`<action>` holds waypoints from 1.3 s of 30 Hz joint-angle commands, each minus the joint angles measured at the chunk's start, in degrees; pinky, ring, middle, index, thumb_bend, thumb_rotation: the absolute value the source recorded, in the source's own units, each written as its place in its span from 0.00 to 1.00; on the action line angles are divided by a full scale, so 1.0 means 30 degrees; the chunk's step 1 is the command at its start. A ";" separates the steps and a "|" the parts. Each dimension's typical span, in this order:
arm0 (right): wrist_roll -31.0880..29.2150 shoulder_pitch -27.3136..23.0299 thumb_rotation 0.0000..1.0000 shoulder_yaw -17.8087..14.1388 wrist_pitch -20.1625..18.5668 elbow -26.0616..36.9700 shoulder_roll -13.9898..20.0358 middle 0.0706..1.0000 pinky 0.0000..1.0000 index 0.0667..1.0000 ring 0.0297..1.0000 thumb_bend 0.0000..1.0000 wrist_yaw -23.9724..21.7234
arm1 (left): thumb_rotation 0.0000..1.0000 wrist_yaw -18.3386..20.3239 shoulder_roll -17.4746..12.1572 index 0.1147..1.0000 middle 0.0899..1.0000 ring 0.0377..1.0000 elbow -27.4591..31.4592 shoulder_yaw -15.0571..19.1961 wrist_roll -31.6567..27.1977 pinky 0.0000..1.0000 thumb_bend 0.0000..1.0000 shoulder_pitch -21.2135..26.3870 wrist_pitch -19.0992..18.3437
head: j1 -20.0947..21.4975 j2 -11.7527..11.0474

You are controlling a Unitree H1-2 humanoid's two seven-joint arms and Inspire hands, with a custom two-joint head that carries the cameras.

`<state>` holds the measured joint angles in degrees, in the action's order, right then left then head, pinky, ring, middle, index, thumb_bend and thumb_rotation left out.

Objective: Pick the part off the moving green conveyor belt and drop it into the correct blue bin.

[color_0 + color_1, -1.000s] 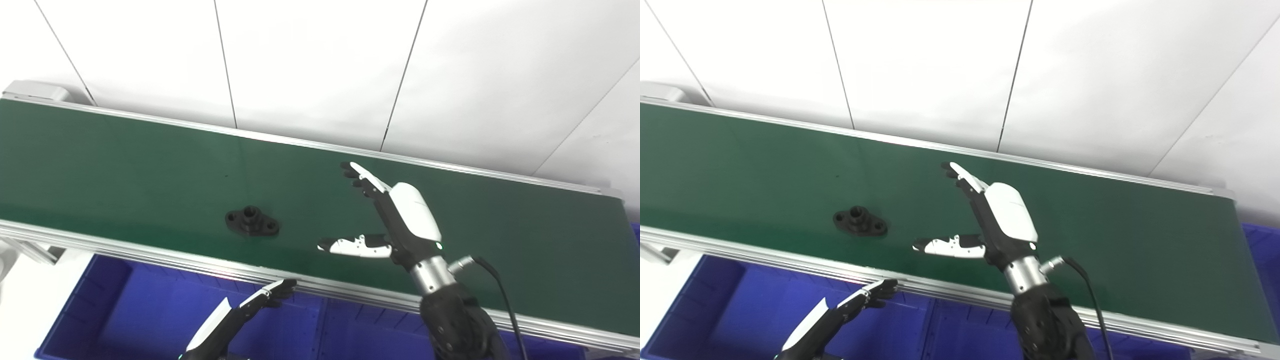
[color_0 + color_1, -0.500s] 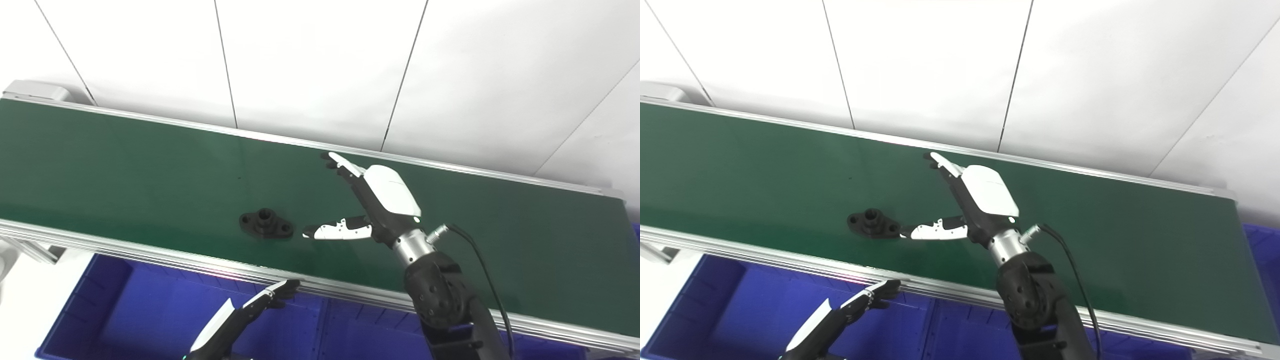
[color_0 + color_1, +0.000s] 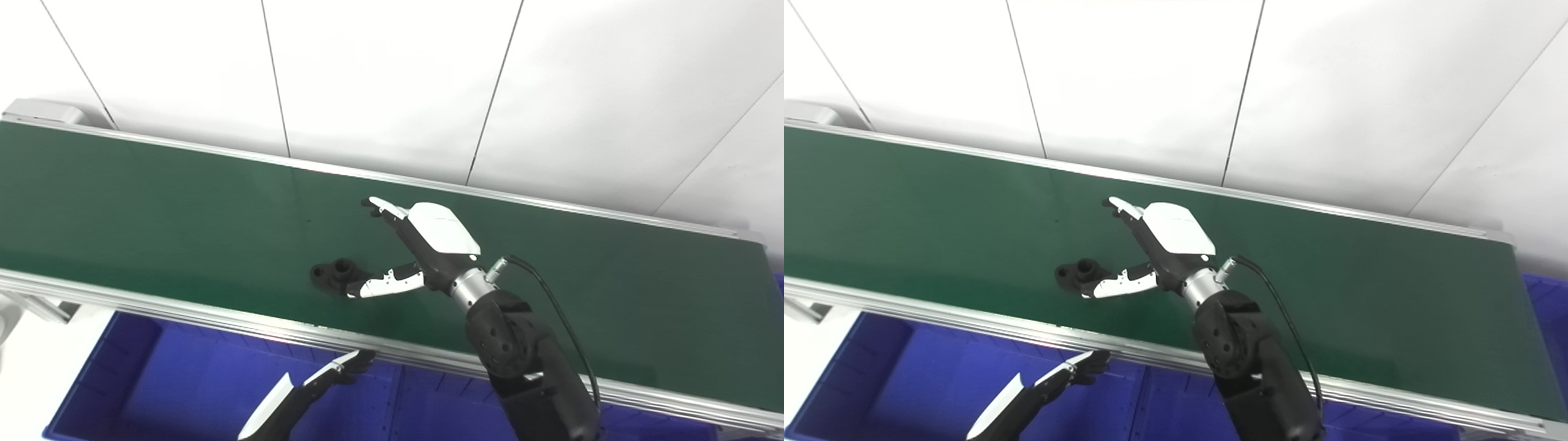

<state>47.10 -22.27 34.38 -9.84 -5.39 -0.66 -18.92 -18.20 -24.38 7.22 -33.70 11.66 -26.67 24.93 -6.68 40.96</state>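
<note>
A black flanged part point(image 3: 334, 274) with a raised round hub lies flat on the green conveyor belt point(image 3: 153, 202), near its front edge. My right hand point(image 3: 422, 248) hovers over the belt just right of the part, open, fingers stretched toward the far side. Its thumb tip overlaps the part's right end; contact cannot be told. My left hand point(image 3: 318, 389) sits low in front of the belt over a blue bin point(image 3: 184, 380), fingers extended and holding nothing.
Aluminium rails point(image 3: 184, 309) edge the belt front and back. Blue bins sit below the front rail, a second one point(image 3: 441, 410) to the right. A white panelled wall point(image 3: 392, 86) stands behind. A black cable point(image 3: 563, 324) runs from the right wrist.
The part has travelled right along the belt. My right hand has moved left and toward the part, so its thumb now reaches the part's right end. The left hand barely moved.
</note>
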 commanded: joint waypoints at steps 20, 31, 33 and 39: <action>0.1547 -0.1030 0.32 0.1467 0.0522 -0.4007 -0.0280 0.81 0.80 0.87 0.80 0.86 0.2412 | 0.56 -0.2061 -0.0270 0.88 0.88 0.86 0.0533 -0.0916 0.0538 0.82 0.81 0.0029 0.0664 | -0.0172 0.0433; 0.2145 -0.1364 0.19 0.2256 0.0594 -0.5001 0.0680 0.78 0.76 0.85 0.76 0.81 0.3083 | 0.55 -0.2060 -0.0191 0.89 0.89 0.87 0.0908 -0.0952 0.0665 0.84 0.80 -0.0166 0.0659 | -0.0208 0.0751; 0.2095 -0.1390 0.17 0.2343 0.0608 -0.5008 0.0748 0.77 0.75 0.85 0.76 0.80 0.3167 | 0.55 -0.2043 -0.0185 0.89 0.89 0.87 0.0936 -0.0956 0.0632 0.84 0.79 -0.0176 0.0659 | -0.0208 0.0751; 0.1779 -0.1083 0.00 0.2586 0.1024 -0.4644 0.1125 0.44 0.25 0.69 0.29 0.56 0.3084 | 0.55 -0.2112 -0.0176 0.90 0.89 0.88 0.1062 -0.0994 0.0572 0.84 0.78 -0.0299 0.0660 | -0.0274 0.1065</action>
<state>52.20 -25.97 41.12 -8.34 -19.14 2.25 -8.02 -24.00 -24.56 8.91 -36.68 13.13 -26.80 24.93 -7.47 43.94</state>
